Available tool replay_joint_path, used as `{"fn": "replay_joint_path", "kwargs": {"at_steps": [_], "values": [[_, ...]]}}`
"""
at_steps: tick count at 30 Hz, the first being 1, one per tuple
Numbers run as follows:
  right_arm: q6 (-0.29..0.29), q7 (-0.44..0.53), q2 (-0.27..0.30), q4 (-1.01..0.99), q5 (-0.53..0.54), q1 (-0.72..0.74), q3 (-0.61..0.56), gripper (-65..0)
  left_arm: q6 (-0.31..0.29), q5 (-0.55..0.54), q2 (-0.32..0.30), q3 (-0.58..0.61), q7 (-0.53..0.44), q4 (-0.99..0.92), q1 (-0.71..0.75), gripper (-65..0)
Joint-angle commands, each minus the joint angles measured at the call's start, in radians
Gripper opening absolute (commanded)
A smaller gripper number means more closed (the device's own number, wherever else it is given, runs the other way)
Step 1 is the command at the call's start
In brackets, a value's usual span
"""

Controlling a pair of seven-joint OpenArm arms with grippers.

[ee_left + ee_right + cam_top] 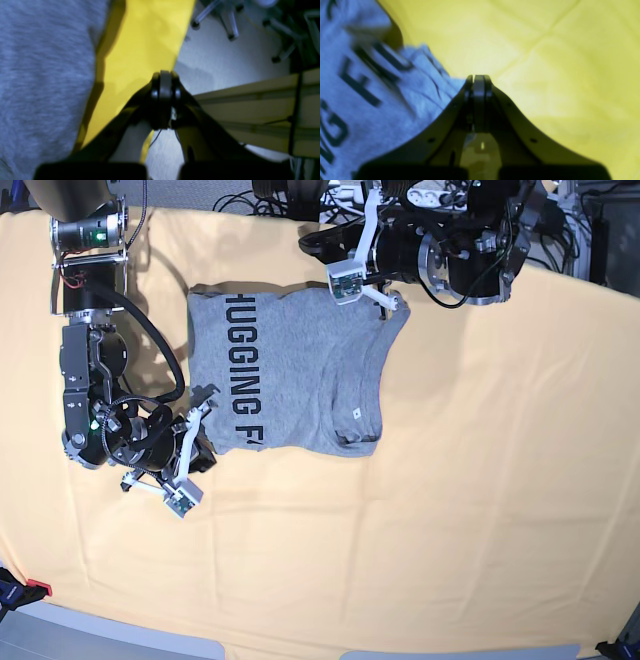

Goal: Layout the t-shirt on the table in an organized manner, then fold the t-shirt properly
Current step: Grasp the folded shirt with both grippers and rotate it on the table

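Note:
The grey t-shirt (290, 380) lies on the yellow-orange table (480, 480), black lettering up and its right part doubled over the body. My left gripper (392, 305) is shut at the shirt's far right corner. In the left wrist view its tips (165, 75) hang over the table (140, 50) edge with nothing between them, and the shirt (37, 75) is off to the left. My right gripper (205, 402) is shut at the shirt's near left edge. In the right wrist view the shirt (382, 100) reaches up beside those closed tips (478, 76) over the table (545, 62).
Past the table's far edge the left wrist view shows pale floor, chair legs on castors (230, 22) and a pale frame beam (250, 107). Cables (270, 195) lie along the far edge. The table's near edge (300, 650) runs along the bottom of the base view.

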Motion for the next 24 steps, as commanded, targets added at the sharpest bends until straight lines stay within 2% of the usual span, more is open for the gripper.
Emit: {"fn": "replay_joint_path", "kwargs": {"at_steps": [1, 5, 11, 16, 24], "values": [[0.006, 0.028, 0.009, 0.017, 0.014, 0.046, 0.002, -65.0, -0.005, 0.01, -0.002, -0.003, -0.038, 0.015, -0.004, -65.0], [0.001, 0.013, 0.015, 0.013, 0.011, 0.057, -0.028, -65.0, -0.005, 0.031, -0.002, -0.003, -0.051, 0.014, 0.001, -65.0], [0.001, 0.009, 0.028, -0.039, -0.034, 0.06, -0.13, -65.0, -0.005, 0.156, -0.002, -0.003, -0.108, -0.002, 0.001, -65.0], [0.002, -0.003, 0.032, -0.058, -0.04, 0.059, -0.147, -65.0, -0.005, 0.174, -0.002, -0.003, -0.141, -0.056, -0.003, -65.0], [0.007, -0.24, 0.067, -0.054, 0.135, 0.055, -0.147, -65.0, -0.005, 0.263, -0.005, -0.003, -0.156, -0.077, -0.059, -65.0]]}}
